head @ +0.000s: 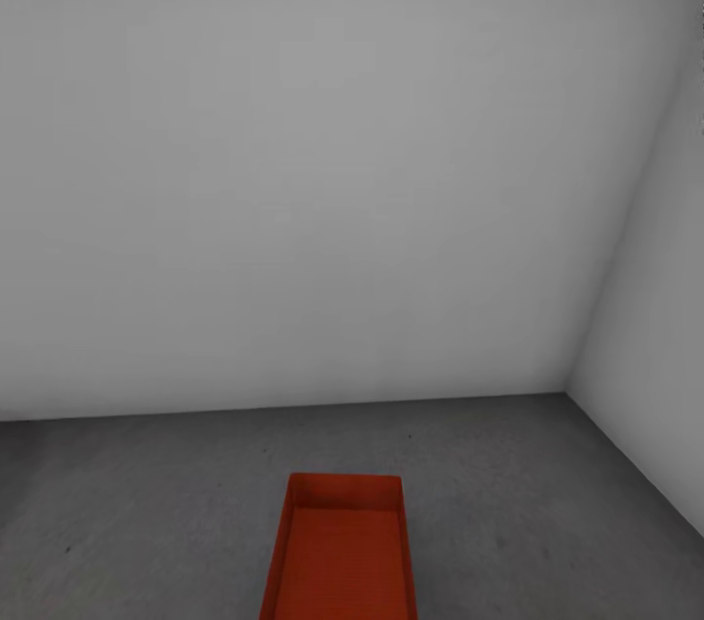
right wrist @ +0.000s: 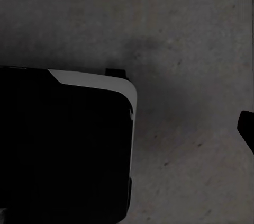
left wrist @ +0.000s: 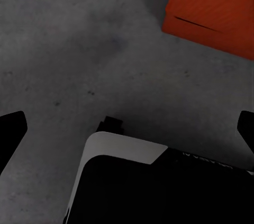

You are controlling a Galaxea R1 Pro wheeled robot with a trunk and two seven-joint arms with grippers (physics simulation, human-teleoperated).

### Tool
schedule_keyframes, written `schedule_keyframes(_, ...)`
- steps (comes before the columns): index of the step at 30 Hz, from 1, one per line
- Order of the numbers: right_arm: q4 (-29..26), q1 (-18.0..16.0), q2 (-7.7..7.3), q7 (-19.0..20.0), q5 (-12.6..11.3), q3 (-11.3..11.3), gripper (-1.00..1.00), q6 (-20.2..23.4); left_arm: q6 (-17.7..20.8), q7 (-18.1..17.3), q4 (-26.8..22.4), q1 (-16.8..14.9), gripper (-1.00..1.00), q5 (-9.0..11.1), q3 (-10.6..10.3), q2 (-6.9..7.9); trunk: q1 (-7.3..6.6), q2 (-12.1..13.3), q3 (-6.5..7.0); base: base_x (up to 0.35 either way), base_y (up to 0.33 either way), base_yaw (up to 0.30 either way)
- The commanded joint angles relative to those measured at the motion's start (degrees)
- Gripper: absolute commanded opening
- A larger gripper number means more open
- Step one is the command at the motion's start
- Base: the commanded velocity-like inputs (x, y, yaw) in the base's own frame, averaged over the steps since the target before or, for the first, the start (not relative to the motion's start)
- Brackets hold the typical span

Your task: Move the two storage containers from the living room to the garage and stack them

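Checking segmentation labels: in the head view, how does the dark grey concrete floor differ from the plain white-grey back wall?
Tone: the dark grey concrete floor is far darker than the plain white-grey back wall.
Texture: the floor is faintly mottled and speckled; the wall is smooth and uniform.
Load: the floor carries the red-orange open-topped plastic bin; the wall touches nothing, the bin standing apart from it.
Shared: both are matte and meet at a straight seam.

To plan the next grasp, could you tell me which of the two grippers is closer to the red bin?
Probably the left gripper: its wrist view catches the storage container on the floor; the right gripper views floor and robot base.
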Motion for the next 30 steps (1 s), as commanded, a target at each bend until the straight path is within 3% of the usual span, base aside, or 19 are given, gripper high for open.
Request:
schedule_keyframes(1, 0.19, -0.09, 0.04, -0.13, -0.3, 0.46, 1.0, -0.33, 0.2, 0.21, -0.01, -0.05, 1.0, 0.45, -0.48, -0.02, 0.02, -0.08, 0.0, 0.0, 0.0, 0.0)
schedule_keyframes(14, 0.19, -0.09, -0.06, -0.19, -0.69, 0.38, 1.0, -0.43, 0.2, 0.16, -0.03, -0.05, 1.0, 0.64, -0.38, -0.12, 0.02, -0.08, 1.19, 0.0, 0.0, 0.0)
schedule_keyframes(20, 0.19, -0.09, -0.37, -0.21, -0.68, 0.29, 1.0, -0.43, 0.25, 0.12, 0.1, 0.24, 1.0, 0.95, -0.05, -1.91, 0.02, -0.08, 1.74, 0.0, 0.0, 0.0)
schedule_keyframes(25, 0.19, -0.09, -0.3, -0.21, -0.58, 0.33, 1.0, -0.43, 0.16, 0.07, 0.1, 2.55, 1.0, 0.86, -0.03, -2.72, 0.02, -0.08, 2.2, 0.0, 0.0, 0.0)
schedule_keyframes(30, 0.19, -0.09, -0.41, -0.21, -0.54, 0.29, 1.0, -0.43, 0.1, 0.04, 0.09, 5.98, 1.0, 0.95, -0.03, -2.29, 0.02, -0.08, 2.66, 0.0, 0.0, 0.0)
